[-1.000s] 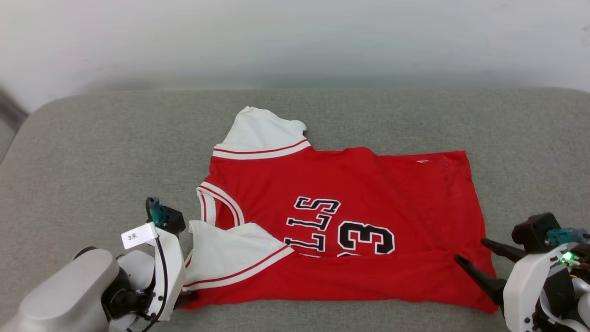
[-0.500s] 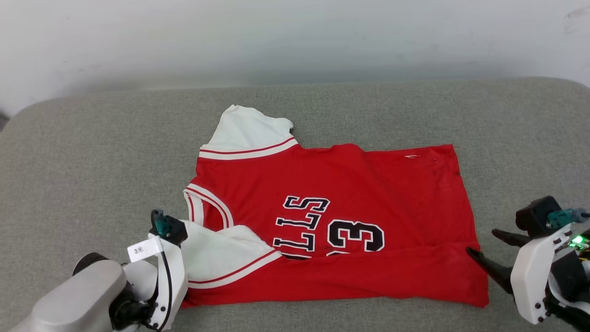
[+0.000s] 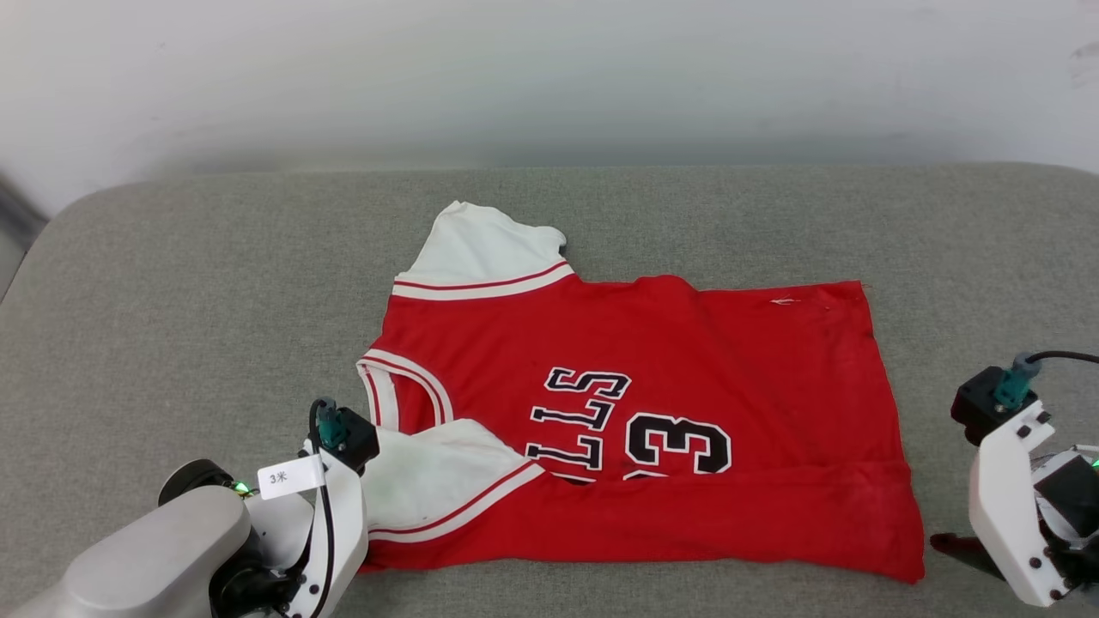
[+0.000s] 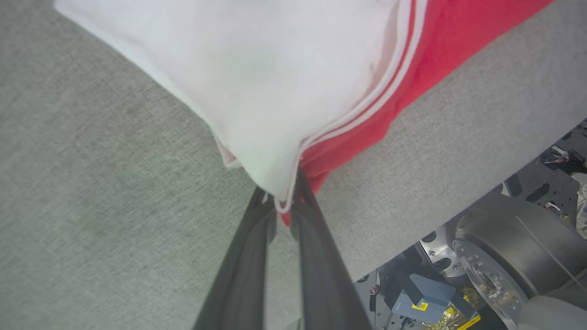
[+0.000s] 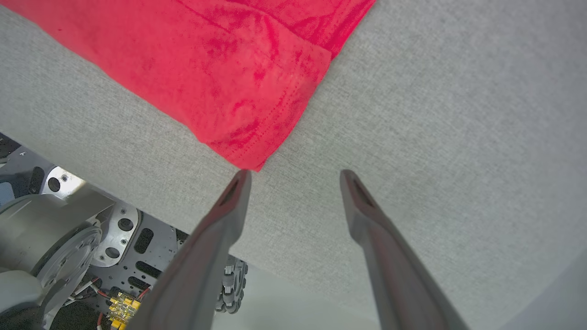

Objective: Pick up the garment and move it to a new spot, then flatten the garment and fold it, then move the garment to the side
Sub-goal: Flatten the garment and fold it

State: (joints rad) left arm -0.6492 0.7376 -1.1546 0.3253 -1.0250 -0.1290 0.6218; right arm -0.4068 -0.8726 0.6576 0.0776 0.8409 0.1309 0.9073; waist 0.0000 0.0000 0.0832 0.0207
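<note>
The garment shows black "LLS" and "3"; a white tag reads "3米".

The garment is soft knit cloth, matt; its red body looks slightly fuzzy, with visible stitching along the hem. The sleeve is smooth white cloth. The lettering is flat and matt. The worktop is covered in grey woven cloth, finely grained, matt. The fingers of the left pincer and the right pincer are dark and smooth with a dull sheen, seemingly plastic. The wrist housing is white smooth plastic, semi-gloss. The tag is white, paper or film; undetermined. The robot base is bare grey metal, faintly shiny. The wall is pale, smooth, matt.
</note>
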